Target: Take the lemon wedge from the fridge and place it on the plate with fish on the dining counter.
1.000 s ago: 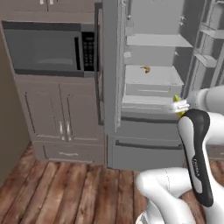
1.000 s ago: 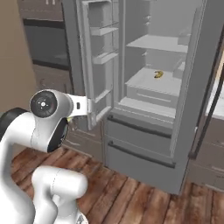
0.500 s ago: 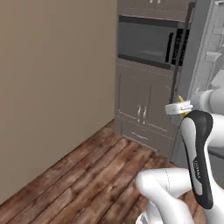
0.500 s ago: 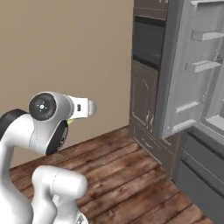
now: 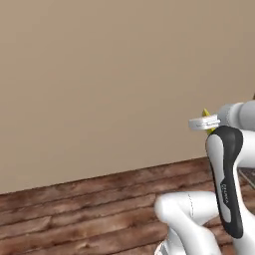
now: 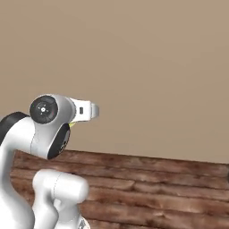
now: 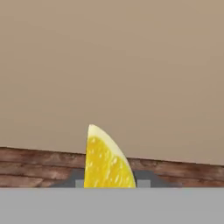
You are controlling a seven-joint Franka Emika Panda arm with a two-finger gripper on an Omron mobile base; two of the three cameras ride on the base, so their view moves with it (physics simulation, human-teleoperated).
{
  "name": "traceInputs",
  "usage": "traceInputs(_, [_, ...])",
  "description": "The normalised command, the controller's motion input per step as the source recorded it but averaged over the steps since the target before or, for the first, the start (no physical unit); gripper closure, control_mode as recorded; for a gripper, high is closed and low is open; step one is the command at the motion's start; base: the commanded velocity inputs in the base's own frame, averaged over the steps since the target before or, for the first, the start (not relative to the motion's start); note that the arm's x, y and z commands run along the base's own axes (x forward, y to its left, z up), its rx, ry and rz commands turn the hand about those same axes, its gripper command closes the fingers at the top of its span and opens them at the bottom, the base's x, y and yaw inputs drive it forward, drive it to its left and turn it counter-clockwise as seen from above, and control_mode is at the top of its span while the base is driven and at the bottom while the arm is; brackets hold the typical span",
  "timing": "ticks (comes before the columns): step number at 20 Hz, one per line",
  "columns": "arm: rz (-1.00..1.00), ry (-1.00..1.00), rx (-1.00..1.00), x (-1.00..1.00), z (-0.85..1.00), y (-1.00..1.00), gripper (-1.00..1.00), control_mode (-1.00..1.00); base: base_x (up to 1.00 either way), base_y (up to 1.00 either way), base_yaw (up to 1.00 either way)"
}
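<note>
the gripper (image 7: 109, 183) is closed tight on the lemon wedge (image 7: 106, 159); in the hand view the wedge stands up between the two dark finger tips, one on each side of it, with its thin pointy end sticking up above them; so its long way runs up and down across the gripper, not straight out along it; in the left base view a bit of yellow lemon pokes up just behind the white hand.

past the gripper there is a plain tan wall (image 5: 99, 74), and low down under it a brown wood floor (image 5: 74, 209); the right base view has the same wall and floor in front of the folded arm.

the plate with fish and the dining counter are not in front of the gripper here, so which way they lie cannot be told; i think the lemon is ready to go and the job now is to turn or drive until the counter comes in front; the grip looks small, so a bump could knock the wedge loose.
</note>
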Motion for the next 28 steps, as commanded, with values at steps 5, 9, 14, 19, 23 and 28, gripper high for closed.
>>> traceInputs(5, [0.00,0.00,0.00,0.00,0.00,0.00,1.00,1.00,0.00,0.00,1.00])
traceInputs(9, [0.00,0.00,0.00,0.00,0.00,0.00,1.00,1.00,0.00,0.00,1.00])
traceInputs(14, [0.00,0.00,0.00,0.00,0.00,0.00,1.00,1.00,0.00,0.00,1.00])
traceInputs(19, [0.00,0.00,0.00,0.00,0.00,0.00,1.00,1.00,0.00,0.00,0.98])
traceInputs(23, [0.00,0.00,0.00,0.00,0.00,0.00,1.00,1.00,0.00,0.00,0.97])
traceInputs(28, [0.00,0.00,0.00,0.00,0.00,0.00,1.00,1.00,0.00,0.00,0.98])
